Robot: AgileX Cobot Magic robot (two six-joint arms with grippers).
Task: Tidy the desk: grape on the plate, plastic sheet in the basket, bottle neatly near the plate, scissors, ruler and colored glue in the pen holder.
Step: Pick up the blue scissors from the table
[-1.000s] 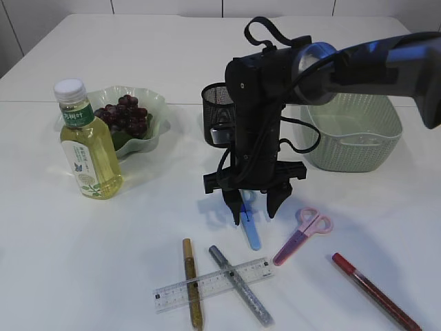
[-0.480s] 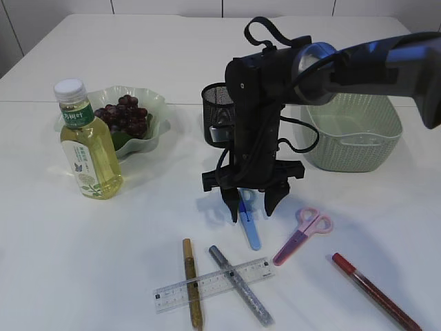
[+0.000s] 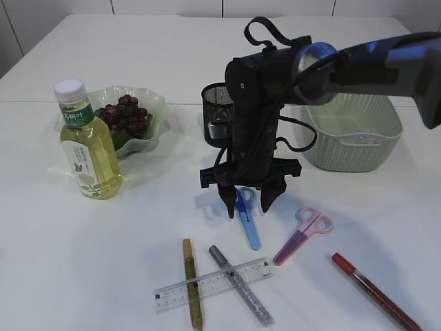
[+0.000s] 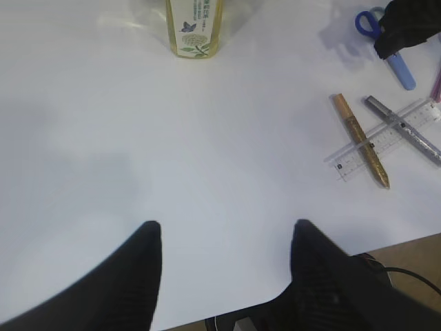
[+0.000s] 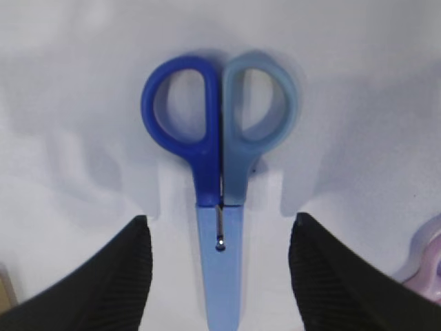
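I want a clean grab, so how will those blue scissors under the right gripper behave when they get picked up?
The blue scissors lie flat and closed on the table, so they probably won't roll. Their blades sit in a smooth sheath, likely slippery; the handle loops may grip better. The right gripper hangs open above them, fingers either side, so a pinch may pivot them if off-center.

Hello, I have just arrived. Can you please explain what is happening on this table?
A two-armed robot is tidying a desk. Its right end effector hangs open above the blue scissors, which lie flat on the table, not gripped. The left end effector is open over bare table, holding nothing. The grapes are on the plate, with the bottle beside it. The pink scissors, ruler and glue sticks are on the table, not in the pen holder.
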